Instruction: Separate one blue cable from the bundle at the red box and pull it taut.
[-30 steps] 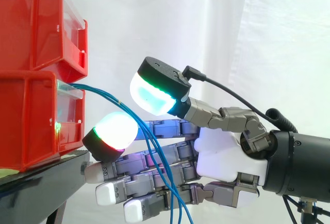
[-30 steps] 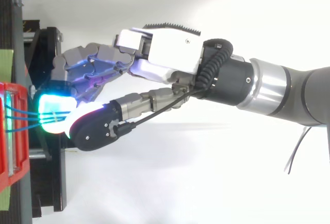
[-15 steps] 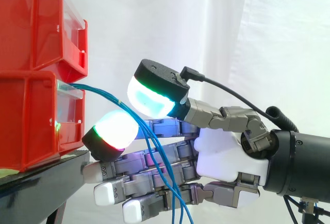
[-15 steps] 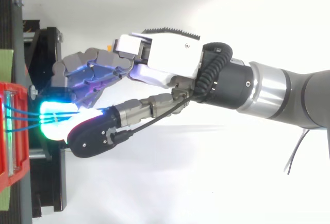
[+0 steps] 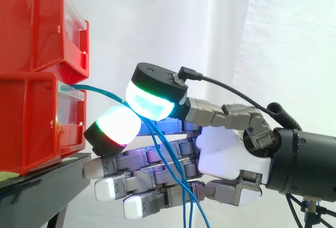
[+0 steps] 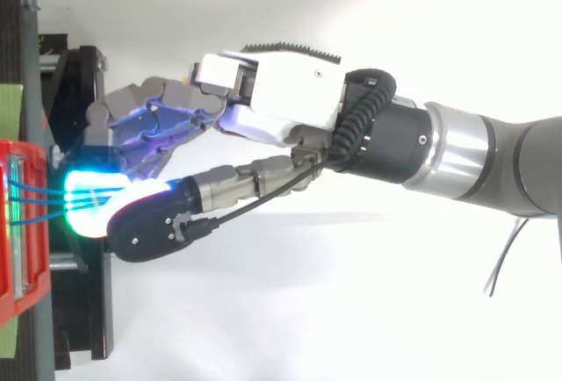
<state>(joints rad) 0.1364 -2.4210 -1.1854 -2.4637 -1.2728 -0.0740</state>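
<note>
Side view first, biggest stuff down. The arm (image 6: 474, 153) comes in from the right in front of the white curtain (image 5: 210, 28), about where it was a second ago. Two red bins sit stacked at the left, the upper red bin (image 5: 31, 23) on the lower red bin (image 5: 31, 123), both on the black stand (image 5: 42, 186). None of those have budged.

What's changed is the hand (image 5: 231, 154). A second ago there was a clear gap between the thumb's pad (image 5: 149, 99) and the top finger's pad (image 5: 118, 125). Now the thumb has swung down and toward the bins, and the two glowing pads look like they meet. The other fingers lie pretty straight underneath, pointing at the stand, and sit a touch higher than before.

The blue cables (image 5: 102, 91) come out of the front of the lower red bin and slope down to the right. They slip in between those two pads, then come out below and droop across the straight fingers before dropping off the bottom edge. So I'd call it a pinch on the cables, thumb against top finger. It looks like it has several strands in there.

Top view backs this up: three blue strands (image 6: 39, 197) run side by side from the bin straight across the cyan-lit pad. The black back of the thumb is pressed in right beside them, closer than it was. The run between bin and pads is short and fairly straight, while everything below the hand hangs slack.
</note>
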